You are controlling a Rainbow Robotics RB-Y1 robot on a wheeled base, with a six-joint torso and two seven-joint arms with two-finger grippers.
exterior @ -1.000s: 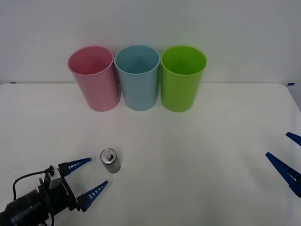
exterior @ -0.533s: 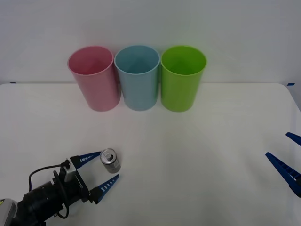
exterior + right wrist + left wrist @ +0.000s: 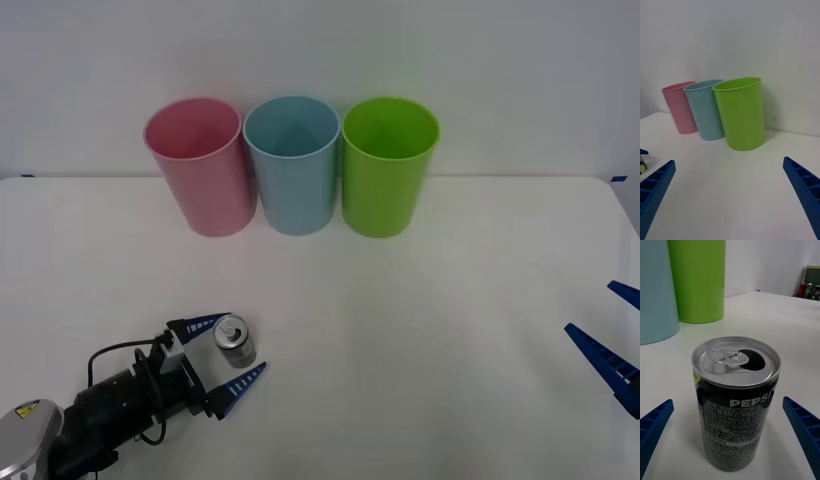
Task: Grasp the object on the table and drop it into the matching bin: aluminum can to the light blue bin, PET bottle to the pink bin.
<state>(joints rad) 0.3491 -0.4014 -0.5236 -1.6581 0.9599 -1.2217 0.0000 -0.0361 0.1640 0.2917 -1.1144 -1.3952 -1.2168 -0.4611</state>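
Silver aluminum can [image 3: 235, 342] upright, lower left of white desk [image 3: 420, 300] | left claw [image 3: 225, 353] spread, fingers straddling it for a side grasp | right claw [image 3: 610, 335] released, idle at right edge | light blue bin [image 3: 292, 165] upper centre awaits the drop

I see bright, even light, soft shadows under the bins [image 3: 290, 165], glare on the can [image 3: 736, 405] top, my right fingers [image 3: 655, 187] sharp.
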